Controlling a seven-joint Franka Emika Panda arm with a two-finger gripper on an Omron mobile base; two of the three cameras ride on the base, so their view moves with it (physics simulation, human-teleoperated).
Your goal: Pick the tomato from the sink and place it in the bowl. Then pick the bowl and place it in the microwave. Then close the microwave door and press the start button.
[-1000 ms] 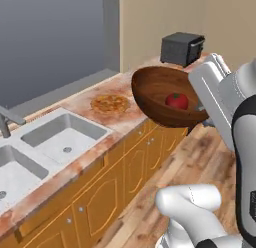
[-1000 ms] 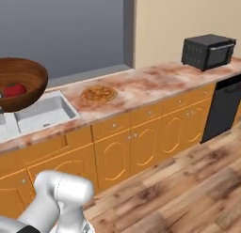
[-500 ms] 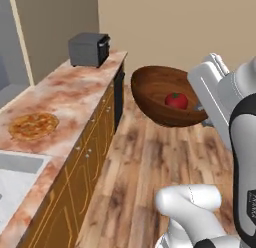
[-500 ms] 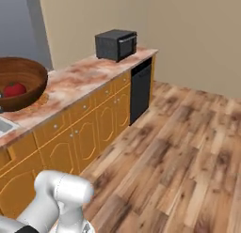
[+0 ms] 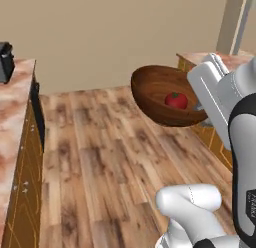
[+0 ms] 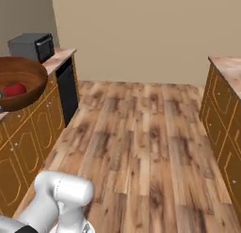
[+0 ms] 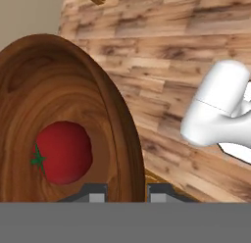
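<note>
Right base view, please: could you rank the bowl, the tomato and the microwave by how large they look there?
1. bowl, nearest the camera and partly cut off at the edge
2. microwave, farther away
3. tomato

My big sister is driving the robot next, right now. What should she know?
Gripper: shut on the rim of the bowl, holding it up in the air over the wooden floor.
Tomato: lying inside the bowl.
Microwave: on the counter at the left, away from the bowl; whether its door is open cannot be told from here.
Done: tomato put in the bowl, bowl picked up.
Left: put the bowl in the microwave, close the door, press start.
</note>
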